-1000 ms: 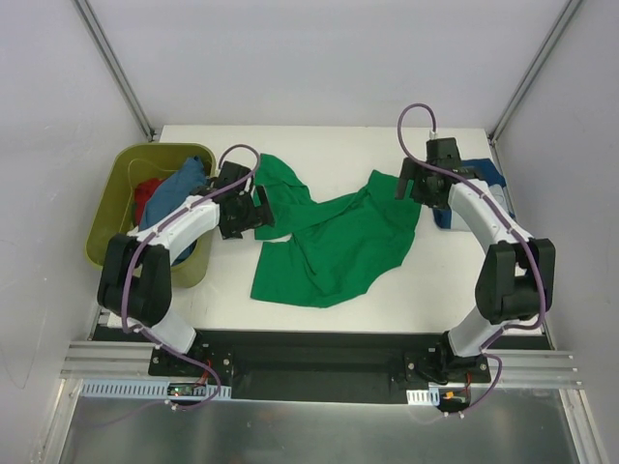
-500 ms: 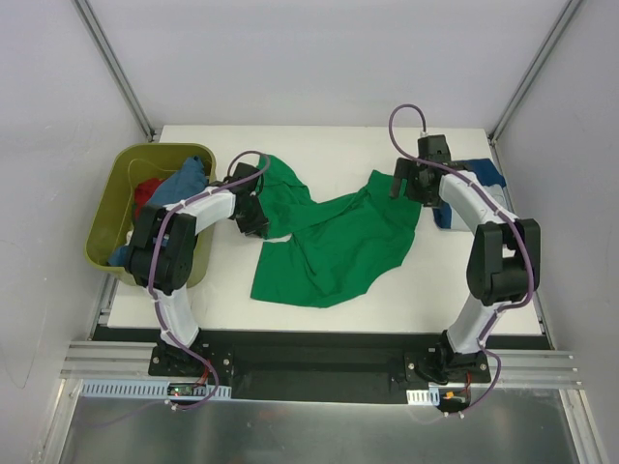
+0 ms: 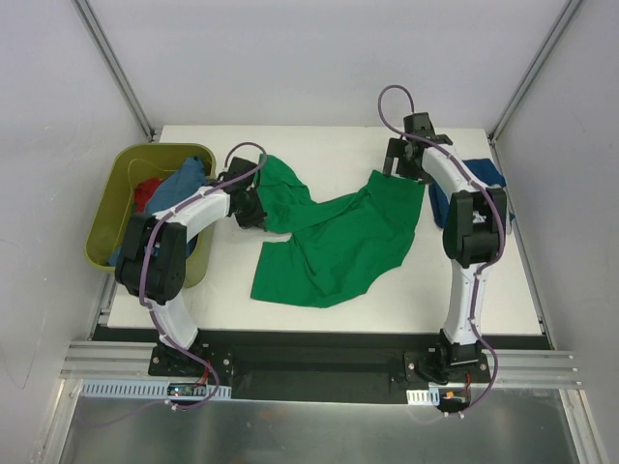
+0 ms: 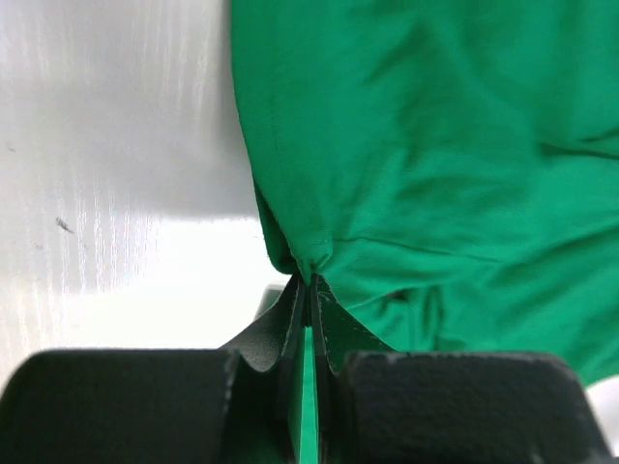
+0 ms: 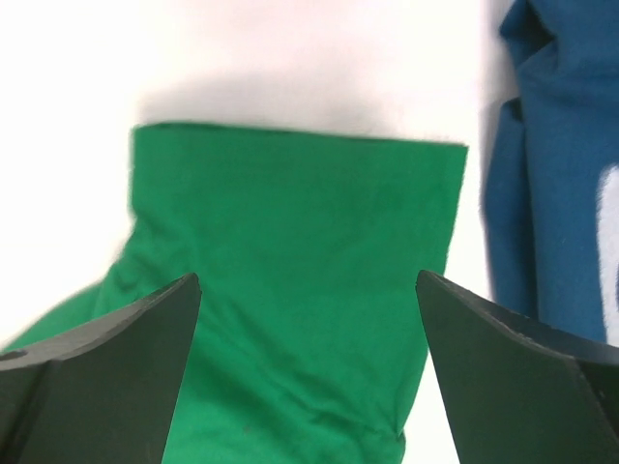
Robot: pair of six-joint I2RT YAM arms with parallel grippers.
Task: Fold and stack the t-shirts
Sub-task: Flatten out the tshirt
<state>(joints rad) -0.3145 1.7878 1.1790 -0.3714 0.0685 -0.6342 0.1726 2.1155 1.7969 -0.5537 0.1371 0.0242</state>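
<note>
Now that the left gripper (image 4: 308,286) has snapped shut from wide open, its fingers pinch the green t-shirt (image 4: 435,145) by a hemmed edge, with cloth bunching at the tips. The right gripper (image 5: 308,290) has reached the far sleeve, fingers spread, the hem just beyond them. Once it grips too, spreading can likely begin. The shirt lies crumpled and twisted, and a blue t-shirt (image 5: 551,193) sits just right of those fingers.
</note>
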